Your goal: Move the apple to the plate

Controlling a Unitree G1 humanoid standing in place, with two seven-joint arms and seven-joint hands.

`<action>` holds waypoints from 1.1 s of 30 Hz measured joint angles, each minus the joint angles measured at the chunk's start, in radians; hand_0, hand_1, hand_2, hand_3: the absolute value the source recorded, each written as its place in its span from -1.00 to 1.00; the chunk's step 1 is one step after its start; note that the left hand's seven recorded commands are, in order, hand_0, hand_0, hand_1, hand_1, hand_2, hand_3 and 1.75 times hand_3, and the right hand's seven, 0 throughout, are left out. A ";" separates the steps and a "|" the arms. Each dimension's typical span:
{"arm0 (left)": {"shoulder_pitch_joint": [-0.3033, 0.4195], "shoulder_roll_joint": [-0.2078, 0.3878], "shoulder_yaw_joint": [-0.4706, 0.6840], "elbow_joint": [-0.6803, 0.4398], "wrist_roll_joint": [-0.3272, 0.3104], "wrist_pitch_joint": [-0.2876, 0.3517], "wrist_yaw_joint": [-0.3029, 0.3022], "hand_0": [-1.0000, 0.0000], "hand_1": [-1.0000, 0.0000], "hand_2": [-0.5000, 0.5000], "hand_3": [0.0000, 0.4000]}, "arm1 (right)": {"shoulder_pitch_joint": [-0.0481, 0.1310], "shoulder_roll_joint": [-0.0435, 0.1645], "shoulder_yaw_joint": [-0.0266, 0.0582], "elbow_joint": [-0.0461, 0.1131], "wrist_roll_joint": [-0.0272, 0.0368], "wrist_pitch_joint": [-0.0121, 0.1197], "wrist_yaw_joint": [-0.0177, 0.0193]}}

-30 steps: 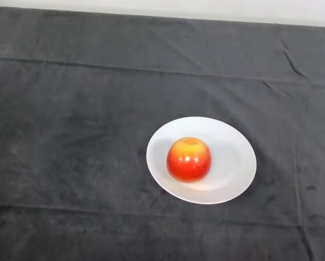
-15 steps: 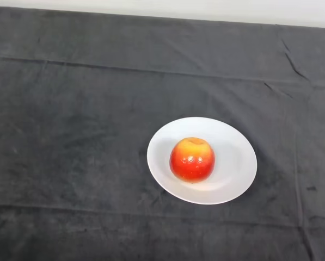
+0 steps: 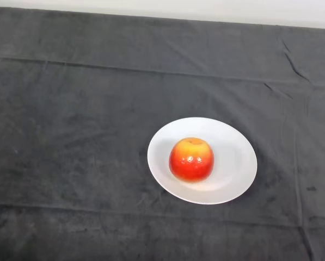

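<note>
A red and yellow apple (image 3: pixel 191 160) rests upright on a round white plate (image 3: pixel 235 157), a little left of the plate's middle. The plate lies on the dark cloth right of the table's centre. No part of the robot shows in the head view.
The dark cloth (image 3: pixel 69 136) covers the whole table, with creases running across the far part and the near part. A pale wall strip (image 3: pixel 206 10) marks the table's far edge.
The apple has shifted slightly to the right on the plate and settled. Nothing else has moved.
</note>
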 measured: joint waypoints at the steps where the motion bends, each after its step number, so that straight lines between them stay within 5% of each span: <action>1: 0.000 0.000 0.000 0.000 0.000 0.002 0.002 1.00 1.00 0.00 -1.00 | 0.000 0.000 0.0000 0.000 -0.0002 0.000 0.0000; 33: 0.000 0.000 0.026 0.000 0.004 0.032 0.004 1.00 1.00 0.00 -1.00 | 0.000 0.000 -0.0009 0.000 -0.0030 0.000 -0.0034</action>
